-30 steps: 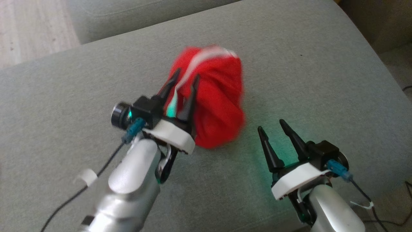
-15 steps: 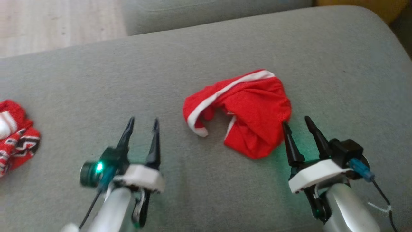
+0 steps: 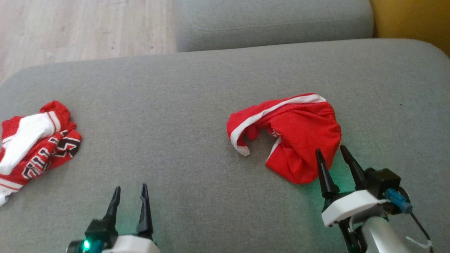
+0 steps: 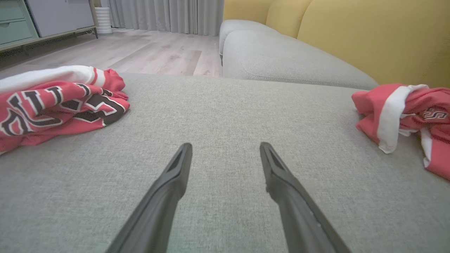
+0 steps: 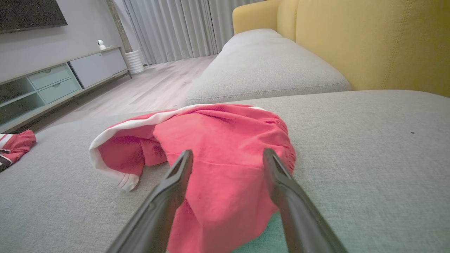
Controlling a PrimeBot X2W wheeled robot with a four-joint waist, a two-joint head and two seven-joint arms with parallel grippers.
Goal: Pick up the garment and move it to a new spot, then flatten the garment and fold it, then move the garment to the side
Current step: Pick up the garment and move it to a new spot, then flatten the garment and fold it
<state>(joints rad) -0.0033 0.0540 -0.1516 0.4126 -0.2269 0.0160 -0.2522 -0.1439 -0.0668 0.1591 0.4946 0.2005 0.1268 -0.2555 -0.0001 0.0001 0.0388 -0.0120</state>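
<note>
You are looking down at the red garment [image 3: 291, 137], which is lying crumpled on the grey seat cushion [image 3: 182, 102]. Its white-trimmed edge is curling along the far and left sides of the heap. Your right gripper [image 3: 330, 150] is hovering at the garment's near edge, fingers pointing into it and standing spread apart with nothing between them. In the right wrist view the red cloth is sitting just past the two fingertips [image 5: 182, 165], and you cannot tell whether they are touching it. Green light is falling on the cushion at the garment's near right corner. Your left gripper [image 3: 130, 187] is hanging well to the left of the garment and nearer to you, jaws likewise released and holding nothing, fingers pointing across bare cushion. Farther left of the garment, well apart from it, a second red jersey [image 3: 35, 140] with white panels and dark lettering is lying bunched on the same cushion. Beyond the garment another grey cushion [image 3: 274, 24] is butting against this one. Beyond and left of the garment wooden floor [image 3: 70, 31] is showing, and beyond and right of it a yellow backrest [image 3: 411, 21].
</note>
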